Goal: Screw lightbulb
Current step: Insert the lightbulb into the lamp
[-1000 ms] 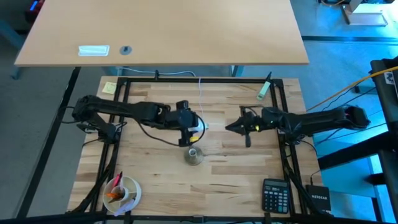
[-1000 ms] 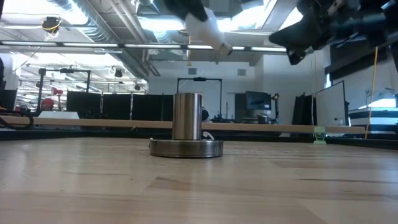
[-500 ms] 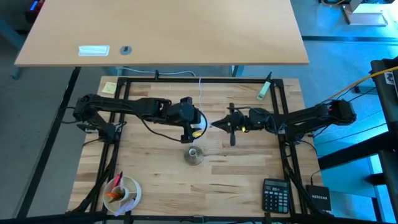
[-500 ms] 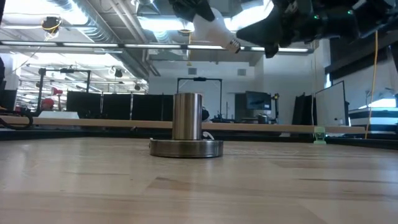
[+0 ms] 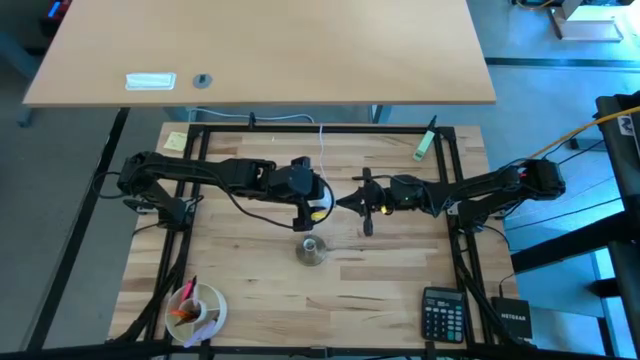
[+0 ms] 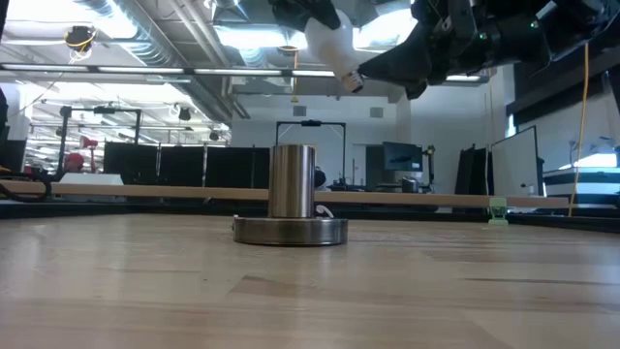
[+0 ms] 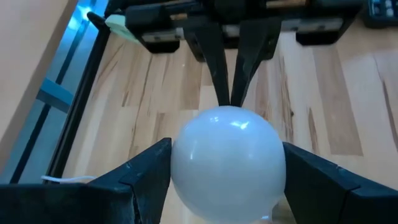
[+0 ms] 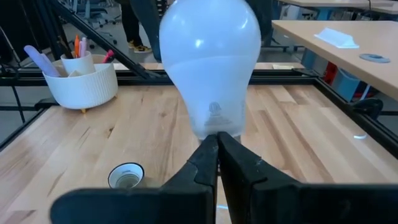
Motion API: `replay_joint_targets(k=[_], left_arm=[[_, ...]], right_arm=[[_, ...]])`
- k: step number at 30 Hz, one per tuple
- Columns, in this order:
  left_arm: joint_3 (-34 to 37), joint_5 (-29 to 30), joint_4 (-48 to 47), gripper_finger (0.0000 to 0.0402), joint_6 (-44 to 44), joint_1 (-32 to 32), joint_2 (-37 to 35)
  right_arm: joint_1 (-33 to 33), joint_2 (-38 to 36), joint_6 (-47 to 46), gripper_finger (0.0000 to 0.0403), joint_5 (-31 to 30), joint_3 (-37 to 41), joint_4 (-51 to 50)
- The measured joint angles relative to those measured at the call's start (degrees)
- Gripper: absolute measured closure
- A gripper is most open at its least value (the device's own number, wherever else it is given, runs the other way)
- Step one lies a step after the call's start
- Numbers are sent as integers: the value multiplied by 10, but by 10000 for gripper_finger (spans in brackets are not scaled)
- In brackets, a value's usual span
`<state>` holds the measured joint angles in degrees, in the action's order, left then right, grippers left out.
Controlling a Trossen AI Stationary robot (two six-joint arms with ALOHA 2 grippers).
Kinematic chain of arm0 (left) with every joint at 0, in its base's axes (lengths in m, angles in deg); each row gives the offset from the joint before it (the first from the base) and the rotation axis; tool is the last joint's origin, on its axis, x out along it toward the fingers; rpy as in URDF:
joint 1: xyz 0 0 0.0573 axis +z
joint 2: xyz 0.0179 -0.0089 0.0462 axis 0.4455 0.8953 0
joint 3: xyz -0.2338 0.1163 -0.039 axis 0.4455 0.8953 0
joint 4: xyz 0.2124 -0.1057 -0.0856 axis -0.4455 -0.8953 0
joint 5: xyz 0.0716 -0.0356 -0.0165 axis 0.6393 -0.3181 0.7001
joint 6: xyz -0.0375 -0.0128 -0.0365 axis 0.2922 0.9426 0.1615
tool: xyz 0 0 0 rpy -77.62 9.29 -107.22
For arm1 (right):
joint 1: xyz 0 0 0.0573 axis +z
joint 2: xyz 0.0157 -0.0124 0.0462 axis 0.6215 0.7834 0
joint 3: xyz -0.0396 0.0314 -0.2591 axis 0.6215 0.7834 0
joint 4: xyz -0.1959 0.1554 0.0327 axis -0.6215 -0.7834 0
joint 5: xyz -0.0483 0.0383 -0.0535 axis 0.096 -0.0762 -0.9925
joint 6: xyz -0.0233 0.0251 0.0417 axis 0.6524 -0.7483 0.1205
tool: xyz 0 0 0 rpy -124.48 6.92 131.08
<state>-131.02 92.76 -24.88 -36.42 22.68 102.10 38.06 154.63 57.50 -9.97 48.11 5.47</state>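
Observation:
The white frosted lightbulb (image 7: 227, 158) is held in my left gripper (image 5: 312, 198), high above the middle of the table. It is tilted, with its greyish screw base (image 6: 349, 79) pointing down and toward the table's right. My right gripper (image 8: 217, 144) is shut, and its fingertips stand right at the end of that base. The round silvery socket (image 5: 311, 250) stands on the table on its flat foot, below and nearer than the bulb. Its open top also shows in the right wrist view (image 8: 126, 176). My left gripper pinches the bulb's round globe between its two fingers (image 7: 152, 165), one on each side. The fingers come from the table's left. The bulb is lifted clear of the table and tilted, base down and toward the right. My right gripper's shut fingertips (image 6: 366, 74) are at the screw base's end; I cannot tell whether they touch it.
A white cup of pens (image 5: 197, 308) stands at the near left and a calculator (image 5: 441, 313) at the near right. A thin white cord (image 5: 323, 150) runs from the socket toward the far edge. Black frame rails (image 5: 455, 180) border the table.
My right gripper has moved toward the table's left, up to the bulb's screw base. My left gripper has kept the bulb raised, nearly in place.

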Motion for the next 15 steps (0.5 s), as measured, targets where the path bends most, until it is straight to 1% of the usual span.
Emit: replay_joint_targets(k=[7,15], left_arm=[[-1,0,34,151,-2,2,8],[-3,3,41,151,-10,0,23]], right_arm=[[0,19,0,384,0,0,30],[0,38,0,384,-3,-23,5]])
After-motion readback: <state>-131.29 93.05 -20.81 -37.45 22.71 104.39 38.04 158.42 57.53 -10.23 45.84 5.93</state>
